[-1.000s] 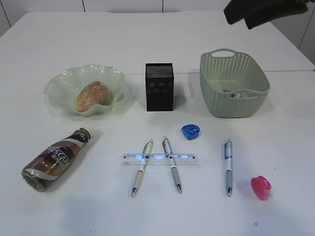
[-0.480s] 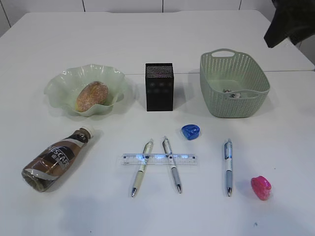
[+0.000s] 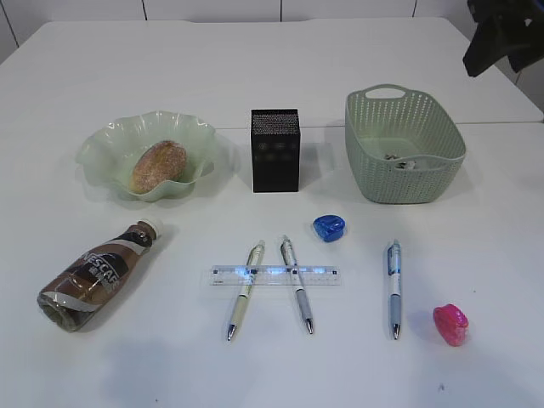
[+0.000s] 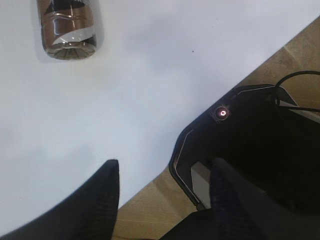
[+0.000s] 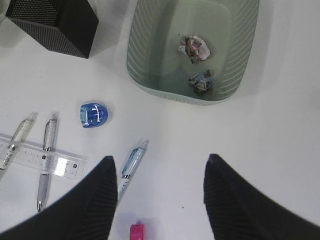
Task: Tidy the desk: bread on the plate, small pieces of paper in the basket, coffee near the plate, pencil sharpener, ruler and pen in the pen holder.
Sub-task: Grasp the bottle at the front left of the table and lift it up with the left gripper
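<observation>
Bread [image 3: 158, 166] sat in plate [image 3: 144, 155] at left, pen holder [image 3: 275, 150] center, basket [image 3: 404, 146] right w/ paper bits [image 5: 195, 48] inside; ruler [image 3: 274, 274] lay across 2 pens [image 3: 243, 290] in front.

1. A staged robot test bench, more lab than home: a large plain white desk [image 3: 255, 76] with pale panelled wall behind it.
2. Props lie scattered loosely: pens [image 3: 393, 287], a ruler [image 3: 274, 274], sharpeners [image 3: 329, 227].
3. The left wrist view shows wood-look flooring [image 4: 295, 60] and black equipment with a cable [image 4: 295, 82] beside the desk edge.
</observation>
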You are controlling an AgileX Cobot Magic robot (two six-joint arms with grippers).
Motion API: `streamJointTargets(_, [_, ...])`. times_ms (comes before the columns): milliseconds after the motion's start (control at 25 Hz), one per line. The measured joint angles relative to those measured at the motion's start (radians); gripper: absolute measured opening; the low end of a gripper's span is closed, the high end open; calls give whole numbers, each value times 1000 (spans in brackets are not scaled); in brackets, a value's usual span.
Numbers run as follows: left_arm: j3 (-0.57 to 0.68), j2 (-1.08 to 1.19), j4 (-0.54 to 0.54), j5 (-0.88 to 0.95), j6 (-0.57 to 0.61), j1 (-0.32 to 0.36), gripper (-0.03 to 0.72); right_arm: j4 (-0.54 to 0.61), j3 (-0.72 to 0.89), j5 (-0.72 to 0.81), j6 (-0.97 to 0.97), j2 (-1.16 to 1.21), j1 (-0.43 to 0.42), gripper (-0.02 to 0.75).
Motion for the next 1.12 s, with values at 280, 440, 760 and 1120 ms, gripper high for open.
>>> streamJointTargets(280, [0, 0, 0, 0, 0, 0, 400, 0, 0, 94, 0, 0, 0, 440])
streamJointTargets(440, [0, 0, 0, 0, 0, 0, 400, 0, 0, 102, 2, 0, 0, 440])
streamJointTargets(760, [0, 0, 0, 19, 0, 0, 400, 0, 21, 106, 2, -26, 0, 440])
streamJointTargets(1120, [0, 0, 0, 53, 0, 0, 400, 0, 239, 110, 4, -244, 0, 440])
